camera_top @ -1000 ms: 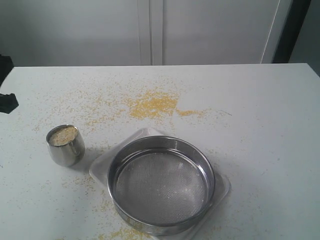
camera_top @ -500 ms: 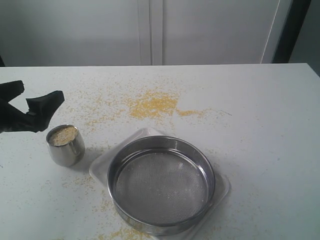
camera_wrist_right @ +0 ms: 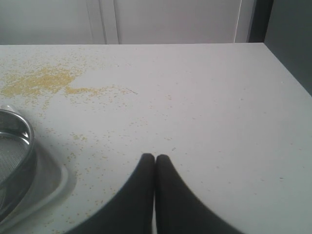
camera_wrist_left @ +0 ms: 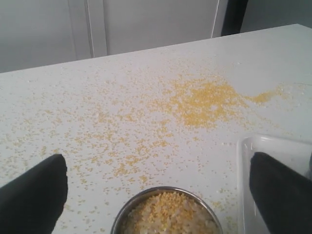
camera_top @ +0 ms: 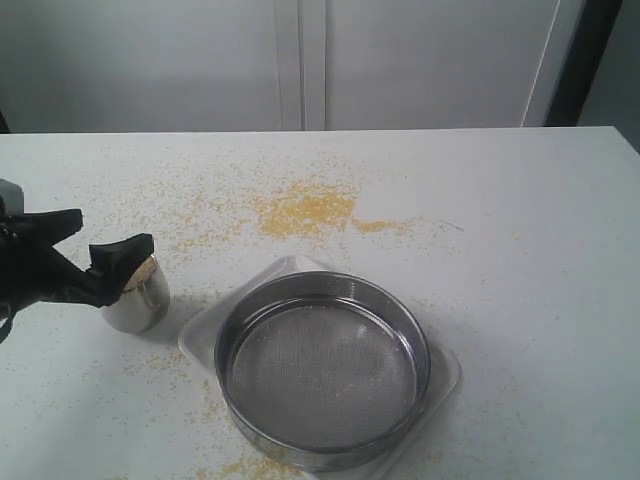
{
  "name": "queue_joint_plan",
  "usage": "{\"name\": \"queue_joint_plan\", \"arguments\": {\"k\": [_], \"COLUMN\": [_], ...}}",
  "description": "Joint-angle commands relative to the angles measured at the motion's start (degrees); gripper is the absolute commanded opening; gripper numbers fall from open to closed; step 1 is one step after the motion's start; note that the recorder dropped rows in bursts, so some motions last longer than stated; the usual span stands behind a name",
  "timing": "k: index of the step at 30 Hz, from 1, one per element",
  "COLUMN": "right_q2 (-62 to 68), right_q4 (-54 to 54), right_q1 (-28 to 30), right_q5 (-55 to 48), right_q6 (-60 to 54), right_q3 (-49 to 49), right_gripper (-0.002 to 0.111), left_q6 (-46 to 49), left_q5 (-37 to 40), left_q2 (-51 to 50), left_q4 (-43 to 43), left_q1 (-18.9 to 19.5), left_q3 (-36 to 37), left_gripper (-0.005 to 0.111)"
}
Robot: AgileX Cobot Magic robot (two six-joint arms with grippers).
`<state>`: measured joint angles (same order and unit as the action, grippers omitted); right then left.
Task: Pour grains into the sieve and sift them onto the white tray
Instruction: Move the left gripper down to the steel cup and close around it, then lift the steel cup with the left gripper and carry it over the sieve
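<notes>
Left claw (camera_top: 115, 230): fingers wide apart, one on each side of the small steel cup (camera_top: 138, 300). In the left wrist view both fingers stand clear of the cup wall. The exterior view has one fingertip overlapping the rim, so I can't rule out contact there. Nothing is gripped yet.

Right claw (camera_wrist_right: 155, 161): fingertips pressed together, holding nothing, high over the table (camera_top: 520, 220), well away from the white tray (camera_top: 198, 338).

Grains (camera_wrist_left: 168, 214): in the cup, heaped close to the brim, pale rice-like bits mixed with yellow meal. The cup stands upright just beside the tray's near-left corner. The sieve (camera_top: 320, 375) sits on the tray, its mesh bare. Yellow meal (camera_top: 300, 210) is scattered on the table behind it.

Handling, my read:
- The cup is rigid and won't give, but the polished, rounded wall looks slick, so it needs a firm, square pinch.
- I'd take it at mid-wall, below the rim. Too high and the fingers foul the pour, too low and the curve may squirt it out.
- It is probably not heavy, but it is brim-full, so any tilt on the lift would likely spill.
- Loose grain tends to go in a rush, so I'd tip slowly over the middle of the sieve.
</notes>
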<state>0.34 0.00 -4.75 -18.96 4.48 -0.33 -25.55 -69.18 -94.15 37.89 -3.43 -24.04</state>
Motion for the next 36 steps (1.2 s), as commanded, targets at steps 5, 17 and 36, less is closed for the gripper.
{"name": "queue_joint_plan", "arguments": {"k": [5, 17, 36], "right_q2": [-0.34, -0.34, -0.34], "right_q4": [0.00, 0.00, 0.00], "right_q1": [-0.34, -0.34, -0.34], "right_q5": [0.86, 0.86, 0.86], "right_q6": [0.32, 0.32, 0.32], "right_q3": [0.33, 0.33, 0.33], "right_gripper": [0.000, 0.000, 0.000], "left_q6": [0.07, -0.12, -0.16], "left_q5": [-0.78, -0.78, -0.78], "left_q2": [-5.16, -11.34, -17.86], "left_q4": [1.71, 3.68, 4.92], "left_q1": [-0.76, -0.76, -0.76], "left_q3": [-2.92, -4.14, -7.43], "left_gripper": [0.105, 0.105, 0.105]}}
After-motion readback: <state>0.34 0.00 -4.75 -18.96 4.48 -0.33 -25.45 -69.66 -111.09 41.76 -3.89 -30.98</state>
